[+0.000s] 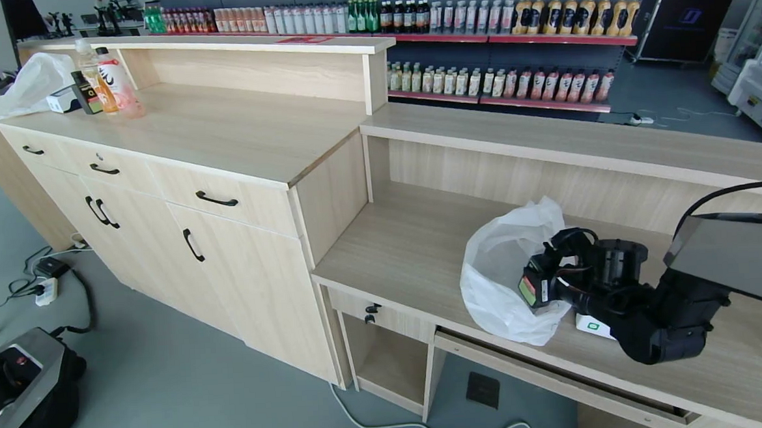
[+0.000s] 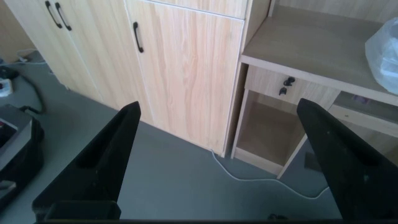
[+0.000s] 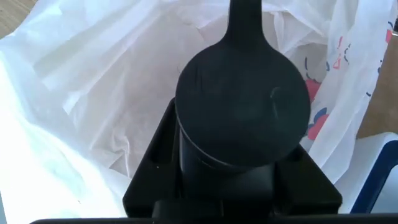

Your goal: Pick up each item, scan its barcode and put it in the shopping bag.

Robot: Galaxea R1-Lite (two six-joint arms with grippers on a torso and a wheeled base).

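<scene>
**Matt wood grain, crinkled plastic, black casings**

The counter (image 1: 220, 128) and the lower desk (image 1: 408, 238) are pale wood-grain board, matt and smooth, with a darker edge strip. The drawer handles (image 1: 216, 200) are black with a slight sheen. The shopping bag (image 1: 498, 279) is thin white plastic, translucent, crinkled and softly glossy. The dark item (image 3: 242, 106) looks matt black and smooth. The left gripper (image 2: 219, 107) has matt black plastic fingers (image 2: 102, 165). The 2 bottles (image 1: 116, 84) are clear, glossy plastic. The floor (image 1: 168, 382) is smooth grey with a low sheen.
</scene>
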